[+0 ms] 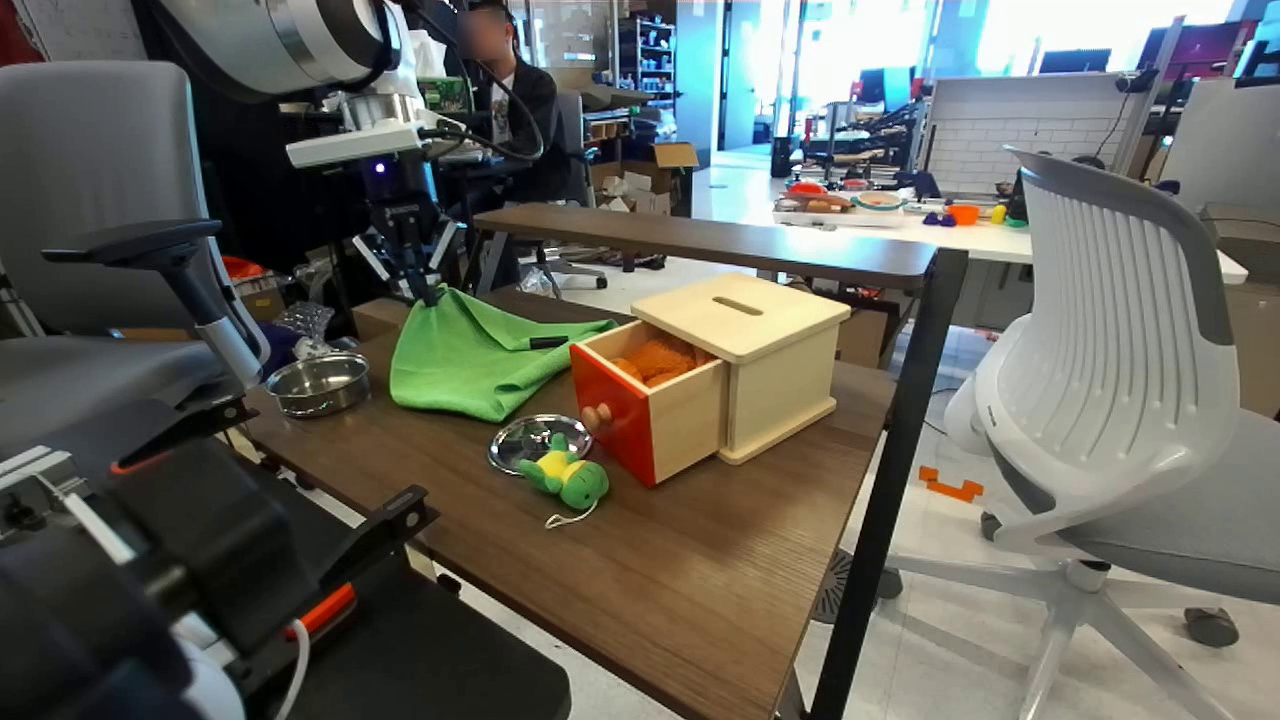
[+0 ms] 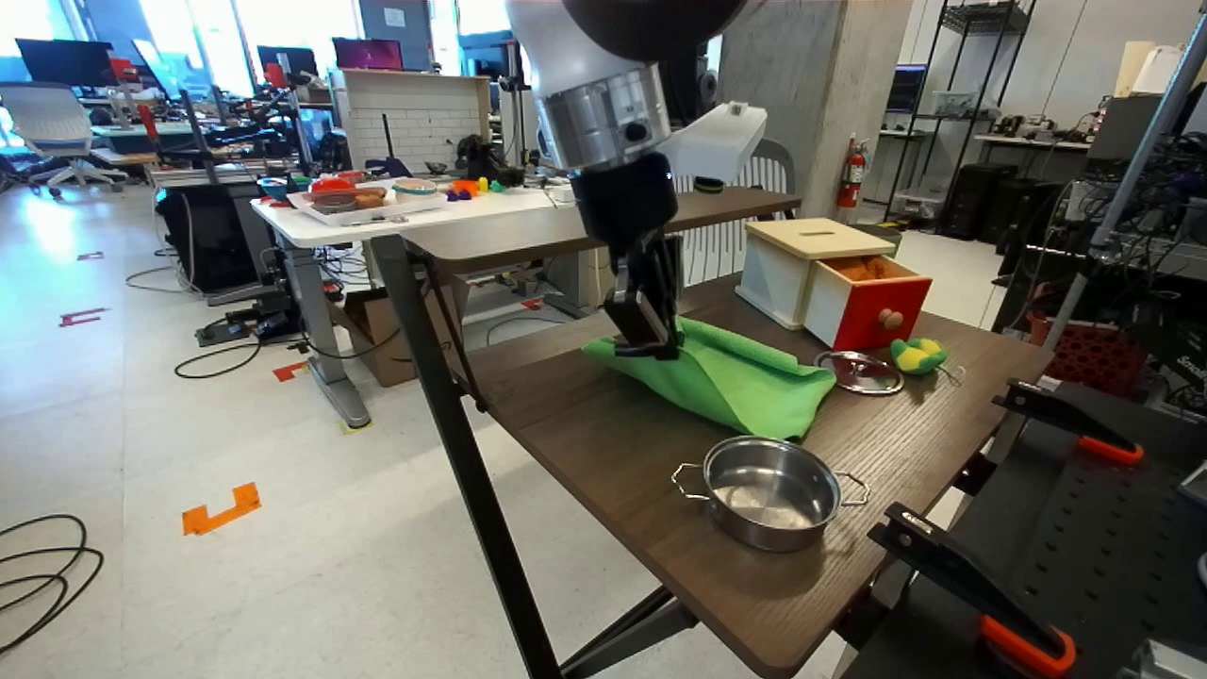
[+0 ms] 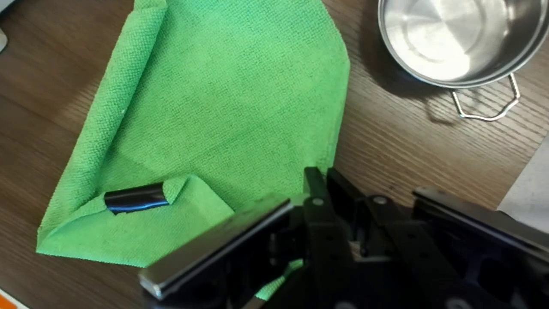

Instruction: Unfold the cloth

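The bright green cloth (image 1: 470, 355) lies on the brown table and is partly folded. It also shows in an exterior view (image 2: 754, 382) and in the wrist view (image 3: 240, 94). One long edge is rolled over, and a corner with a black strip (image 3: 136, 197) is turned back. My gripper (image 1: 430, 297) is at the cloth's edge on the side away from the wooden box. Its fingertips (image 3: 322, 171) are nearly together with the cloth's edge between them. The cloth rises to a peak at the fingertips. The gripper (image 2: 651, 351) hides part of the cloth in an exterior view.
A steel pot (image 2: 768, 528) stands close to the cloth, its handle visible in the wrist view (image 3: 493, 116). A metal lid (image 1: 520, 440) and green-yellow toy (image 1: 575, 480) lie before the wooden box (image 1: 785, 370). Its red-fronted drawer (image 1: 625, 430) is open, with orange stuff inside. A raised shelf (image 1: 700, 240) runs behind.
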Controlling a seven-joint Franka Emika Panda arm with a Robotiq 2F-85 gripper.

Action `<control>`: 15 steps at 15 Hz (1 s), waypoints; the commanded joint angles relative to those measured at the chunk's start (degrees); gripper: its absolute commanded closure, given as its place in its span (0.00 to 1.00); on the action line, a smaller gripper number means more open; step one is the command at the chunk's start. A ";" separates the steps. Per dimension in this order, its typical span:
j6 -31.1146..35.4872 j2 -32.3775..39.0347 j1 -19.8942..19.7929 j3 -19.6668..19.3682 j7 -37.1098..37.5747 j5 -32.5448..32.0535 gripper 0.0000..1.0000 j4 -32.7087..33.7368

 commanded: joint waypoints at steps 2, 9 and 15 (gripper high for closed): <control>-5.76 5.52 0.57 0.07 -2.29 0.47 0.98 7.13; -8.24 6.44 0.99 -0.16 -3.31 -0.59 0.31 8.69; -6.60 -1.61 -0.55 -0.26 -2.56 0.05 0.00 0.32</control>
